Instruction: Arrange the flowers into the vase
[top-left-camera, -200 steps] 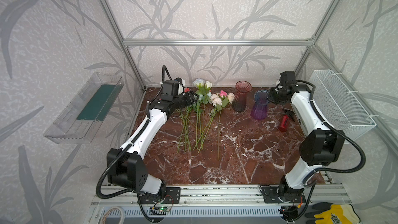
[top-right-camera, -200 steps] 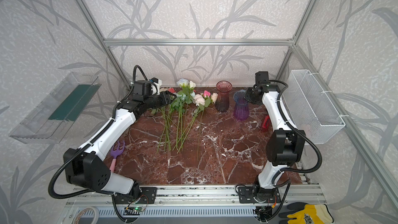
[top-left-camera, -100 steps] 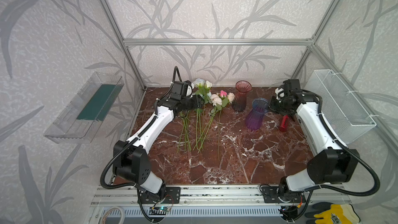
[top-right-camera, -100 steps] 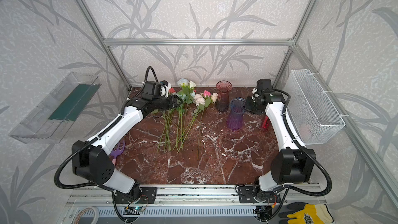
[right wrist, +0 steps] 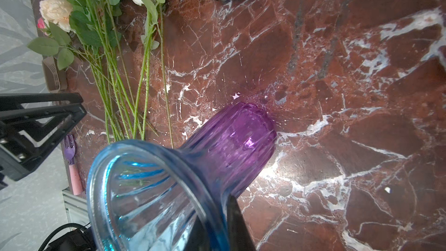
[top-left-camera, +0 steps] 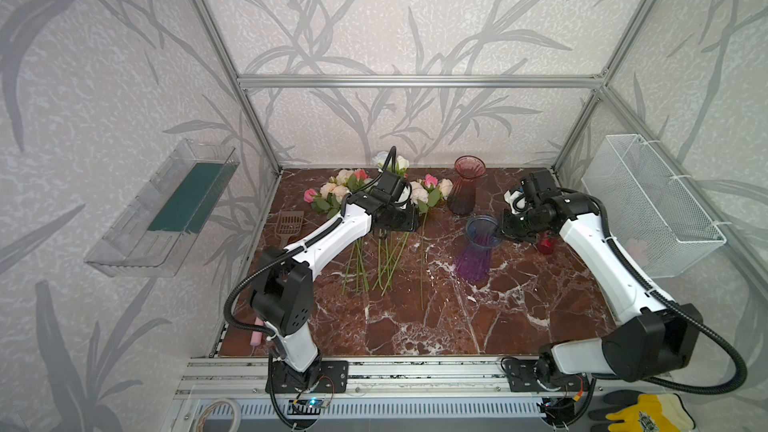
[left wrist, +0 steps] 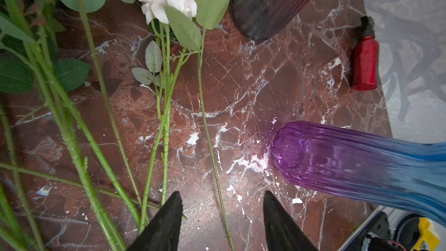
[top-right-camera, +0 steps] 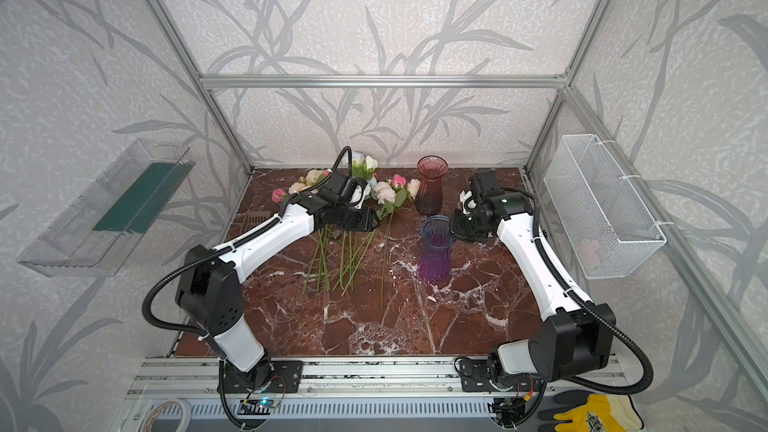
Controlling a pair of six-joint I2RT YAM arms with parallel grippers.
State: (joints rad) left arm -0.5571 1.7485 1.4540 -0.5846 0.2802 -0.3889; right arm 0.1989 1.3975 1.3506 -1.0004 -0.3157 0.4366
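- Holds jaws of left gripper apart over stems of the flowers, centre of frame.
- Clamps right gripper on rim of the purple-blue vase, right of centre.

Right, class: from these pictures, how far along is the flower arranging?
Done: no flower is in a vase yet. In hand: the right gripper holds the purple vase by its rim; the left gripper hangs open over the stems. Left: all flowers lie on the table.

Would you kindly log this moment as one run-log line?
left gripper: jaws open, empty, above flowers | right gripper: jaws shut on blue-purple vase rim | flowers: lying on marble table, none in vase
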